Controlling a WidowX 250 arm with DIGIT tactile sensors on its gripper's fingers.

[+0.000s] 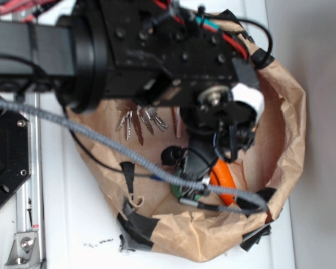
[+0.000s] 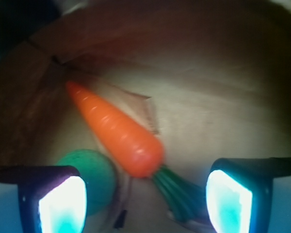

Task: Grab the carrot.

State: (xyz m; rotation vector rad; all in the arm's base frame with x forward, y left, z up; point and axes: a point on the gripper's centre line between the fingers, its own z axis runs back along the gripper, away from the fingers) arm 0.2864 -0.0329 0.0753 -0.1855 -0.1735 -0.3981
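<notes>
- Carrot [image 2: 119, 132] lies slantwise ahead of the wide-open gripper [image 2: 145, 201], green top between the jaws.
- Green ball [image 2: 89, 177] sits by the left jaw.

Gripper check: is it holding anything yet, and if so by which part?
Nothing is held. In the wrist view the gripper is open, its fingers spread wide, with the carrot lying free on the brown paper between and beyond them.

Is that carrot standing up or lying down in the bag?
Lying down. The wrist view shows the carrot flat on the bag floor, tip pointing away, between the open end effector fingers.
</notes>
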